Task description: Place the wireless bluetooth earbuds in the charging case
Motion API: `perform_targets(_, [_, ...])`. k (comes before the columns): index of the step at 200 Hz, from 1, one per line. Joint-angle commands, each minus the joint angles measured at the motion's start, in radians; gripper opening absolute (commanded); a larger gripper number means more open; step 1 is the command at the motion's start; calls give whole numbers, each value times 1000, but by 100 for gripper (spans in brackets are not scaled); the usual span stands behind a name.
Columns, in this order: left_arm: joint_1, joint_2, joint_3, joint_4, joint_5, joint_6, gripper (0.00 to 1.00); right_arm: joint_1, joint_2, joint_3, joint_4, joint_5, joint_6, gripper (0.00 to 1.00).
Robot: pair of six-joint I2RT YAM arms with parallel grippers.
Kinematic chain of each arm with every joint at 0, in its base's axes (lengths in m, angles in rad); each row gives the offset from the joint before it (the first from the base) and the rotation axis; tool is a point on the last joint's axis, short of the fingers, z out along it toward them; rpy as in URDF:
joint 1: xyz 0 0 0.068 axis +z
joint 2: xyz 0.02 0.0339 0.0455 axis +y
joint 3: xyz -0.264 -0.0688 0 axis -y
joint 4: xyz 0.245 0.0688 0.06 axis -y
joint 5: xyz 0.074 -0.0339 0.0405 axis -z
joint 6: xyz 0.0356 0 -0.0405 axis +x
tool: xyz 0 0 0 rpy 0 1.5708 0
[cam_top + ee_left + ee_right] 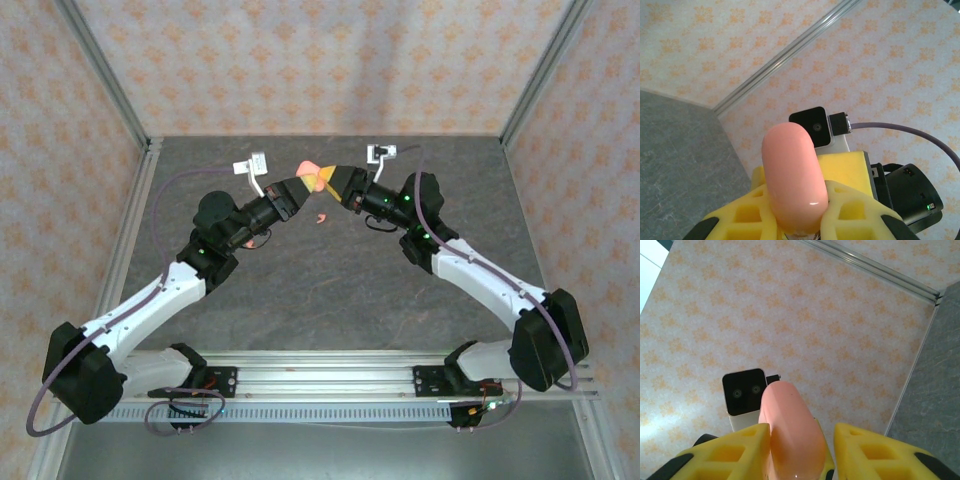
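- Charging case (792,170): a single rounded, pebble-like capsule of smooth, glossy coral-pink plastic, standing on end and catching a small highlight near its base. Contents hidden from view; open or closed, impossible to tell.
- Left fingers (747,215): chunky yellow blocks with a soft, foam-like look and square cut-out windows. Clamped on the lower end of the case, one on each side, both touching it.
- Right fingers (865,450): same yellow cut-out blocks, standing apart with the same case (790,430) between them. One finger pressed against the side of the case, the other clear of it, with patterned wall visible through the gap.
- From the top view, left fingers (295,188) and right fingers (330,181) meeting tip to tip in mid-air above the far half of the table (300,290), with the case (309,168) held off the surface between them.
- Coral-pink earbud (320,217): a tiny speck lying on the table, outside the case, below the meeting point and slightly nearer the arm bases. Apart from both sets of fingers. Too small to make out its shape.
- Table: dark grey, matte, mottled like stone.
- Walls (300,60): pale, printed with a repeating orange floral motif, joined at the corners by silver metal posts.
- Behind the case in the left wrist view, the white-and-black camera block (815,127) on the right wrist and a purple cable (900,131).
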Motion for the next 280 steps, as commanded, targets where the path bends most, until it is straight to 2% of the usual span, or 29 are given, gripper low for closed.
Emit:
perform_targets(1, [7,0,7,73,15,-15,0,10,23,36,49,-25,7,42])
perform_targets(16, [9,4,6,73,16,-18,0,11,29,41,54,-26,14,46])
perform_targets(31, [11,6,6,76,15,-24,0,11,31,46,57,-28,16,46])
perform_targets(64, [17,5,13,40,17,-6,0,11,31,44,49,-34,-3,21])
perform_targets(80, [22,-8,18,-25,14,26,3,10,21,47,3,-36,-47,14])
perform_targets(110, [26,-59,36,-205,8,116,24,10,-28,104,-243,-17,-226,10])
perform_targets(120, [31,-76,35,-236,17,137,38,10,-43,128,-322,-5,-293,10])
perform_targets(129, [37,-90,38,-263,30,154,57,8,-56,147,-387,4,-349,10])
perform_targets(134, [41,-98,41,-282,35,167,64,7,-63,157,-419,7,-379,10])
perform_targets(148, [48,-124,49,-335,46,218,75,1,-75,187,-499,17,-453,11])
perform_targets(158, [52,-147,53,-382,44,262,90,-5,-81,207,-555,17,-499,11])
perform_targets(167, [52,-167,60,-431,43,305,96,-10,-86,224,-599,14,-539,11])
perform_targets(199, [56,-223,82,-558,83,488,96,-22,-94,301,-792,-1,-729,11])
perform_targets(225, [59,-228,101,-614,181,593,94,-22,-87,376,-963,0,-885,11])
perform_targets(245, [60,-219,54,-486,317,597,94,-22,-86,409,-1031,4,-948,11])
perform_targets(280, [64,-158,-18,-292,362,514,92,-22,-98,401,-1030,-47,-982,11])
